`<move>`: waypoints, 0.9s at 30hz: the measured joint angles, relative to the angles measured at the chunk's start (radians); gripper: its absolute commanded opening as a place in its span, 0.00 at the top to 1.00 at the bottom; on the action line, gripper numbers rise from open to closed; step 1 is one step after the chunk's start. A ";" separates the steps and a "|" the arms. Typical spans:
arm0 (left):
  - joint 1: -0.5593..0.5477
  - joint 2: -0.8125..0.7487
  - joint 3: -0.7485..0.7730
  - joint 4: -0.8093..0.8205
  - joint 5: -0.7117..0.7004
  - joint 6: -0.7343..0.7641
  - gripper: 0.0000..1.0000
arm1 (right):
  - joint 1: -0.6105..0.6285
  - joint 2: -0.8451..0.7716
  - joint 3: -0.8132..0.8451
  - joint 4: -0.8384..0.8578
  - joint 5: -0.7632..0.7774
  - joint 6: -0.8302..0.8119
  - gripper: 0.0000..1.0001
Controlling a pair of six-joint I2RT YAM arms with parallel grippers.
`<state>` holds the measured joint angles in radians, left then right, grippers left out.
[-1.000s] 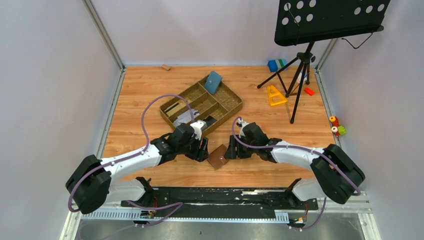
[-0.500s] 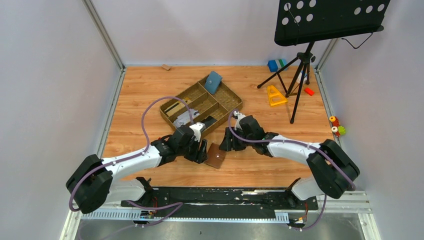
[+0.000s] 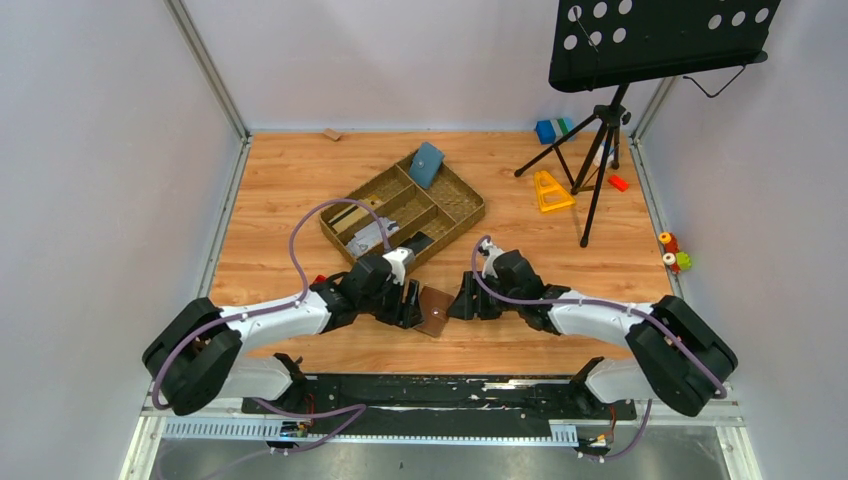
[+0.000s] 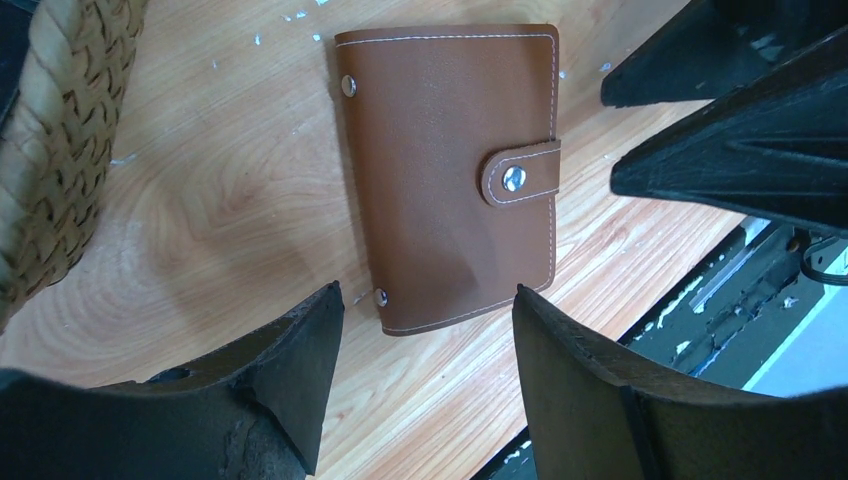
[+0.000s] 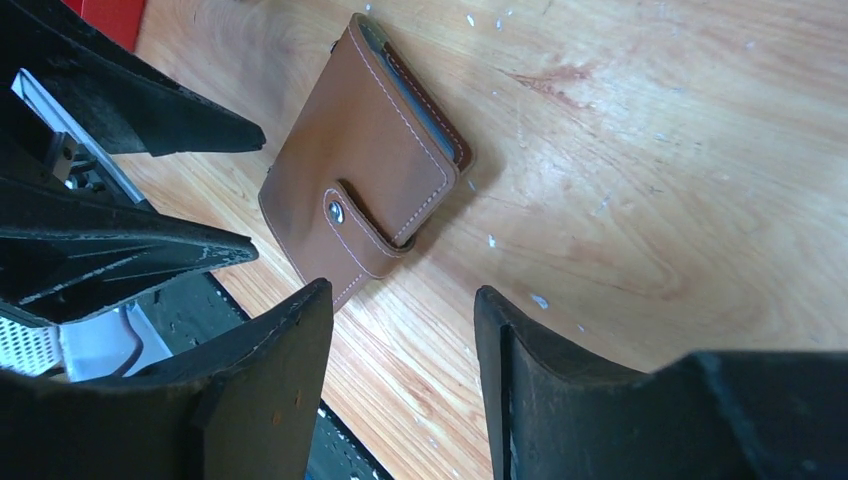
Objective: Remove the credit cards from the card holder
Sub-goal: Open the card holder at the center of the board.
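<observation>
**Right jaws still beside the card holder, tab not yet undone**

My right gripper (image 5: 400,292), which shifted slightly toward the tray (image 4: 50,150) a moment ago, has come back. My left gripper (image 4: 425,295) has edged closer. Both stand released and empty. The card holder (image 4: 450,170) lies flat on the table (image 4: 230,200), just ahead of my left fingertips and just ahead of my right ones, touching neither. It has hardly shifted. Its tab (image 4: 520,175) is snapped down, so no card is out. I judge the next job is pinning the cover with one side and lifting that tab with the other.
</observation>
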<state>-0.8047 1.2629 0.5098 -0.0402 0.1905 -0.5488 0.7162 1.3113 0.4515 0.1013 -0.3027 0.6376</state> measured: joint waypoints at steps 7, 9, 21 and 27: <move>0.000 0.035 -0.003 0.040 0.010 -0.038 0.30 | 0.000 0.122 -0.006 0.151 -0.076 0.074 0.53; 0.000 0.042 -0.003 0.047 0.010 -0.047 0.30 | -0.001 0.144 -0.008 0.187 -0.088 0.096 0.54; 0.036 0.080 -0.006 0.097 0.020 -0.084 0.33 | -0.001 0.172 -0.008 0.215 -0.057 0.131 0.66; 0.042 0.153 0.002 0.195 0.091 -0.099 0.43 | -0.003 0.194 -0.005 0.226 -0.056 0.132 0.78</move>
<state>-0.7624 1.4155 0.5117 0.1543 0.2813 -0.6476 0.7136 1.5051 0.4469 0.3271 -0.3592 0.7696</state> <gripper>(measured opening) 0.612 0.264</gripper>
